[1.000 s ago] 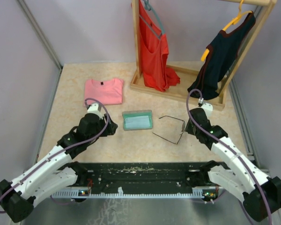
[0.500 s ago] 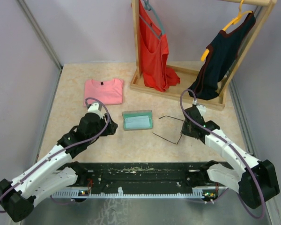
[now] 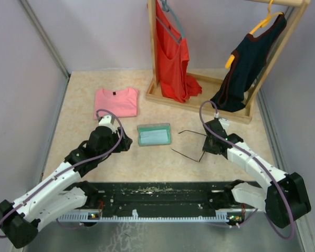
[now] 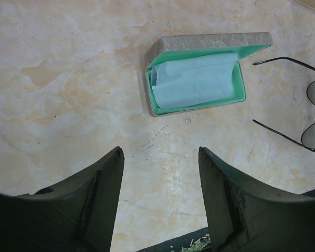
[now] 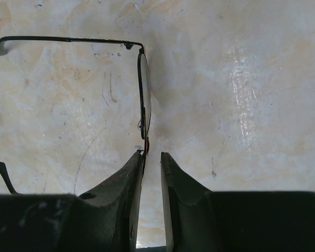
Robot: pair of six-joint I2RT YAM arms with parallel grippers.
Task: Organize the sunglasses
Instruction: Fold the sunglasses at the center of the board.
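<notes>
Black fingers of the right gripper (image 5: 151, 154) stand nearly together with a slim gap left. The front of the sunglasses (image 5: 143, 89) sits at their mouth, and whether they already pinch it I cannot tell. The sunglasses rest on the tabletop (image 5: 241, 79), arms unfolded and pointing toward the case (image 4: 210, 41). Thin wire and lenses look light, springy and easy to bend or scratch, so the bridge or front rim seems the safest hold, taken gently. The left gripper (image 4: 160, 151) hovers empty near the case, fingers wide apart. The case lies open, its green well filled by the blue cloth (image 4: 194, 84), which may crowd the glasses. A folded pink shirt (image 3: 115, 101) and a wooden rack (image 3: 153, 52) sit well apart.
</notes>
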